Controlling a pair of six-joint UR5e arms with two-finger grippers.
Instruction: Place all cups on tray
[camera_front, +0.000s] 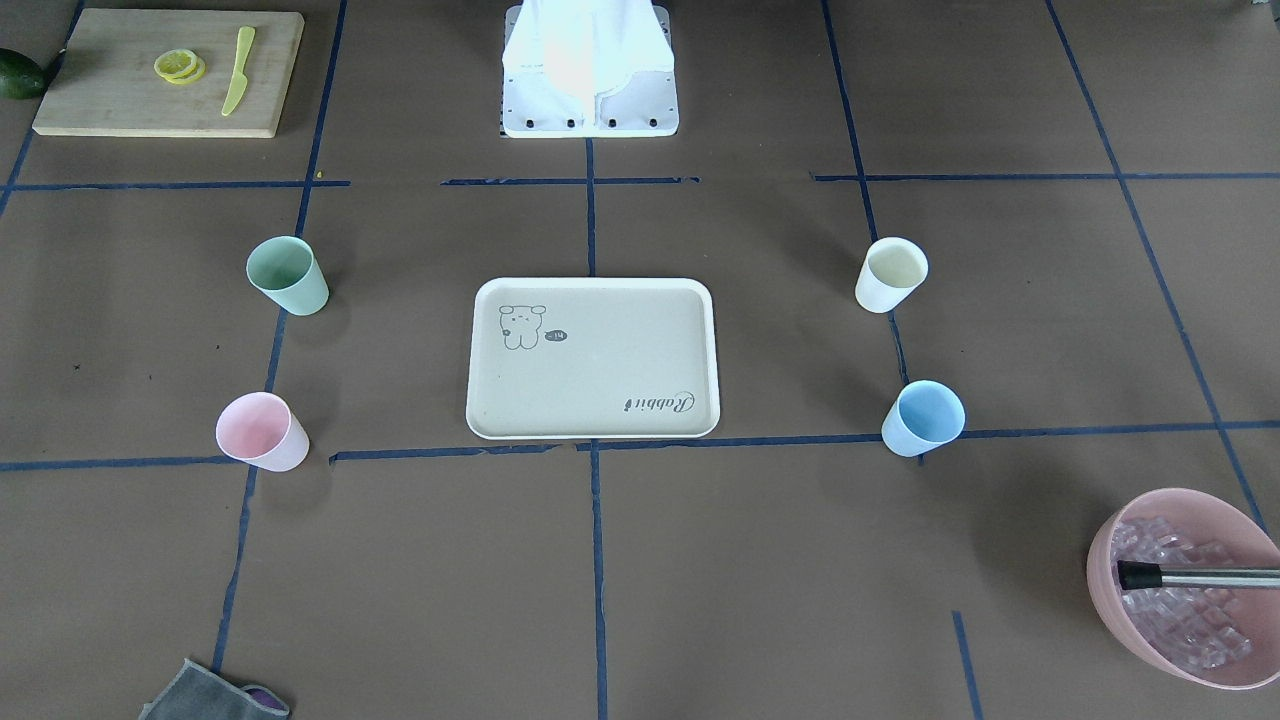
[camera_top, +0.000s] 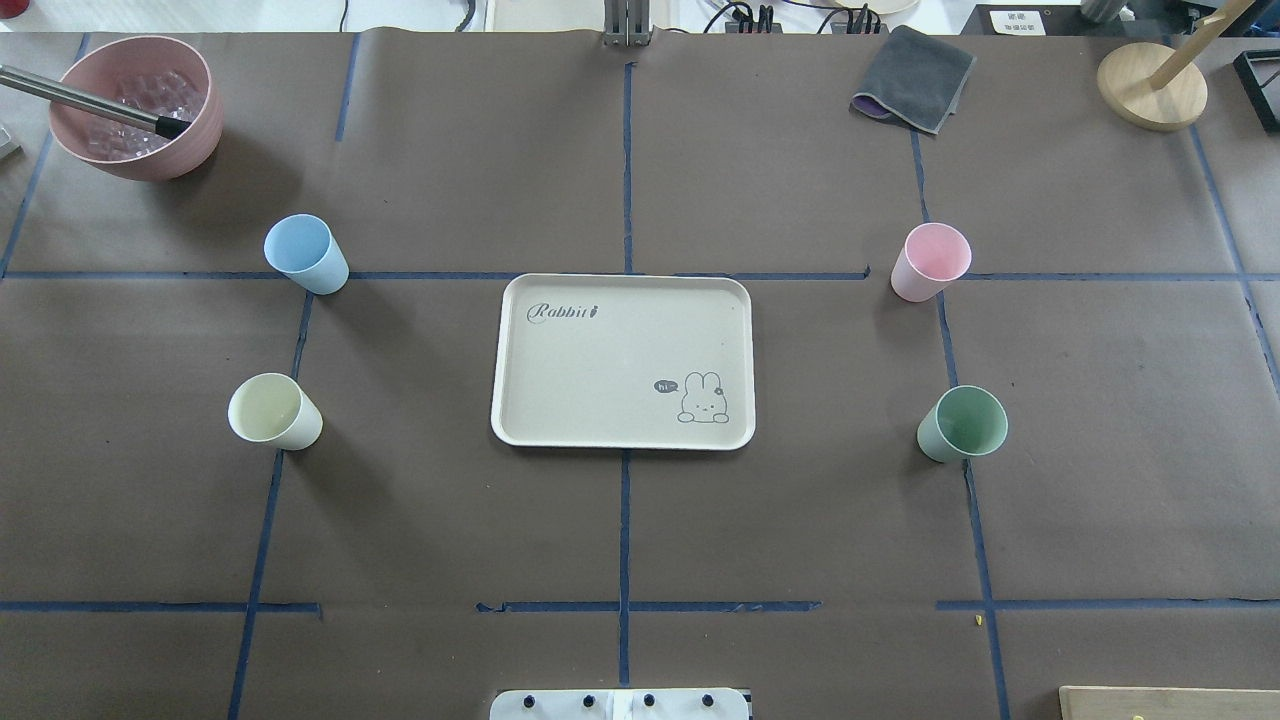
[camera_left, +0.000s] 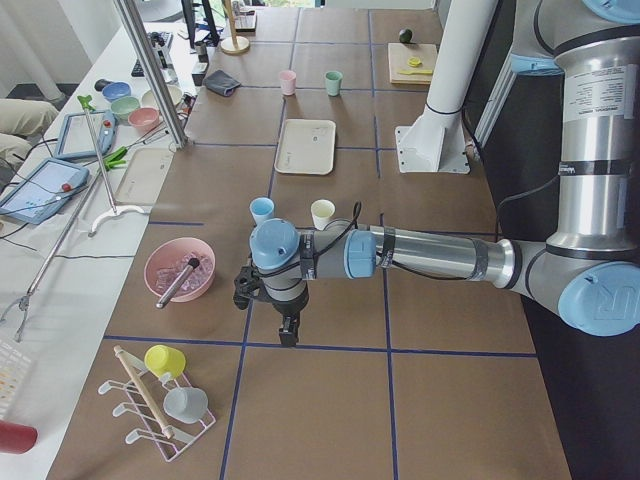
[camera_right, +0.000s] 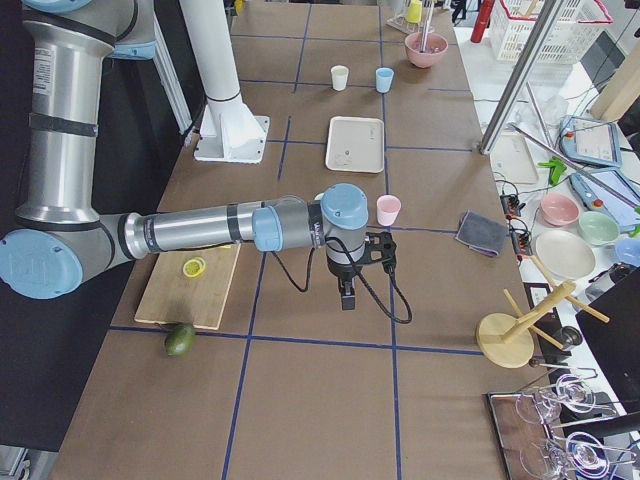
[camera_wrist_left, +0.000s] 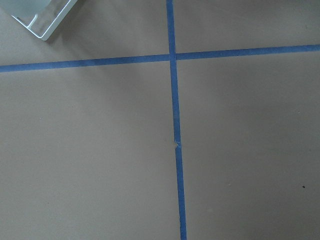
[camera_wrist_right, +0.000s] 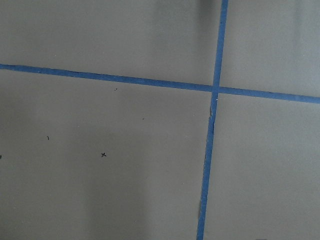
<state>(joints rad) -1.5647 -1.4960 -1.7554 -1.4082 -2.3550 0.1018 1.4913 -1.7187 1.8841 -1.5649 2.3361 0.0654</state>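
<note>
The cream-beige tray (camera_top: 600, 370) lies at the table's middle with nothing on it. All the cups stand upright on the table around it. The blue cup (camera_top: 305, 252) and cream cup (camera_top: 272, 411) are on its left in the overhead view, the pink cup (camera_top: 930, 261) and green cup (camera_top: 962, 423) on its right. My left gripper (camera_left: 288, 335) hangs over bare table beyond the table's left end of the cups. My right gripper (camera_right: 345, 298) hangs over bare table near the pink cup. I cannot tell whether either is open.
A pink bowl of ice (camera_top: 137, 105) with a metal tool in it stands at the far left. A grey cloth (camera_top: 913, 92) and a wooden stand (camera_top: 1152, 85) are at the far right. A cutting board (camera_front: 168, 72) with lemon slices lies near my right side.
</note>
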